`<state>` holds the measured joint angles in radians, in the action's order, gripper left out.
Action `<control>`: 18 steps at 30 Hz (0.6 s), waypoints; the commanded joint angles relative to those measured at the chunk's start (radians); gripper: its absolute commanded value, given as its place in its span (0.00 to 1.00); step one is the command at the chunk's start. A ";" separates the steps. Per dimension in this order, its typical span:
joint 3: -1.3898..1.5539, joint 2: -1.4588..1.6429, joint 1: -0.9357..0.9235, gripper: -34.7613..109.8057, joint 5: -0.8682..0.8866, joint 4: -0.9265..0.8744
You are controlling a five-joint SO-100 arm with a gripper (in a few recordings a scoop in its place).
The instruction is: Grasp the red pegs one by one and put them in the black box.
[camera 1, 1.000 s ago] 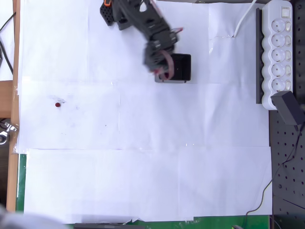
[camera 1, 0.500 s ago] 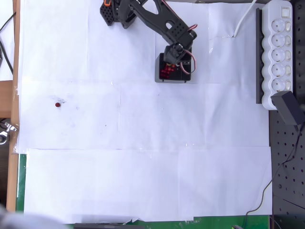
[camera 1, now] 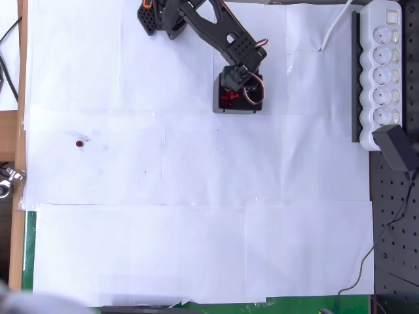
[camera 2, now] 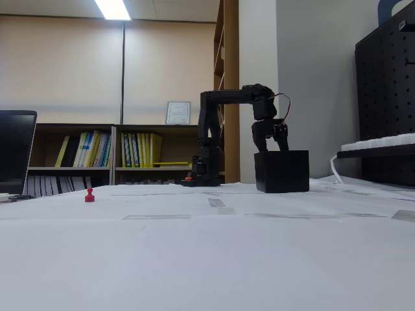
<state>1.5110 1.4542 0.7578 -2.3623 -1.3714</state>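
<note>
One red peg (camera 1: 79, 143) stands alone on the white paper at the left; the fixed view shows this peg (camera 2: 89, 195) upright. The black box (camera 1: 256, 104) sits at the top centre, with a cluster of red pegs (camera 1: 227, 99) showing in its left half. My gripper (camera 1: 237, 87) hangs straight over the box. In the fixed view the gripper (camera 2: 272, 144) points down just above the box (camera 2: 281, 172), its jaws apart with nothing between them.
A white power strip (camera 1: 383, 62) lies along the right edge with a black plug (camera 1: 397, 148) below it. The arm's base (camera 1: 157, 16) stands at the top. White paper sheets (camera 1: 196, 216) cover the table. A laptop (camera 2: 14, 155) stands at the far left.
The arm swung right until the gripper was over the box, then shifted slightly left. The lone peg on the left has not moved.
</note>
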 commanded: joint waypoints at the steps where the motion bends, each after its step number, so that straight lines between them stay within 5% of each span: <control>1: 0.209 -0.140 -0.046 0.40 -0.006 -0.097; 9: 0.351 -0.284 -0.379 0.40 0.183 -0.172; 18: -0.305 -0.334 -0.959 0.40 0.540 0.492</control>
<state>1.3131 1.1796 -0.0337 -1.9405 -1.0907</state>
